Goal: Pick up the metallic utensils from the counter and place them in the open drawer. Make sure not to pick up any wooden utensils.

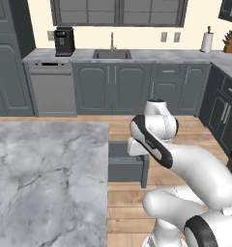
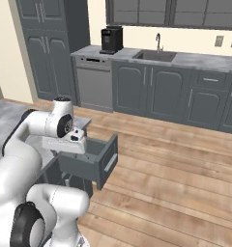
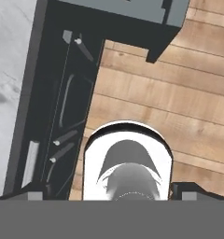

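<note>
Above the open drawer [image 2: 91, 161] beside the counter [image 1: 45, 178], end effector [image 3: 109, 191] spread wide, empty.

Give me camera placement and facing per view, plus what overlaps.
Left base view: behind the arm on its left, looking forward and down over the counter and the open drawer; arm rises lower right.
Right base view: behind on its right, facing the drawer and sink wall; arm lower left.
Hand view: on the hand, looking down at wood floor and the drawer; open gripper at the bottom.
Shared: all three show the drawer; both base views the coffee machine.
</note>
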### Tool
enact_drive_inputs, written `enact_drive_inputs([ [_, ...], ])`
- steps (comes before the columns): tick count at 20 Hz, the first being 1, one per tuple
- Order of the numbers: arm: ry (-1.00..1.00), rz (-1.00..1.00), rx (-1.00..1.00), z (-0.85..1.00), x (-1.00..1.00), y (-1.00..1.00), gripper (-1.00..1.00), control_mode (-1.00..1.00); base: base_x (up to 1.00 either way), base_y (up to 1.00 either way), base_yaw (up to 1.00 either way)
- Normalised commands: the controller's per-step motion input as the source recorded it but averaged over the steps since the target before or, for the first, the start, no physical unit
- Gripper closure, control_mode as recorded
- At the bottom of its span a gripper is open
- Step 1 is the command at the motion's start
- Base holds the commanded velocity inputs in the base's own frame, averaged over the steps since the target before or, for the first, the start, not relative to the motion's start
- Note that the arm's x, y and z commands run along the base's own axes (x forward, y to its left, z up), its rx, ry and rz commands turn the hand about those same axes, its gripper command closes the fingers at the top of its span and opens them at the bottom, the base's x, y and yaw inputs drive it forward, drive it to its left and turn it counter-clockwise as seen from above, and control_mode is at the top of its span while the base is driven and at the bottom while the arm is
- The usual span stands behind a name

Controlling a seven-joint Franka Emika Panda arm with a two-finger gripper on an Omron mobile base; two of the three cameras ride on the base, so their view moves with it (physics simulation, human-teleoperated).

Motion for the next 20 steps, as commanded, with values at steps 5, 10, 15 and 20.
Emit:
enact_drive_inputs([
  [5,0.06,0.06,-0.11,0.0,-0.07,0.0,-1.0,-1.0,0.0,0.0,0.0],
  [10,-0.01,0.03,0.0,-0.03,0.05,-0.03,-1.0,-1.0,0.0,0.0,0.0],
  [15,0.0,-0.01,0.0,0.0,-0.22,0.0,-1.0,-1.0,0.0,0.0,0.0],
  [20,0.0,0.0,0.0,0.0,0.0,0.0,-1.0,1.0,-0.95,0.0,-0.08],
])
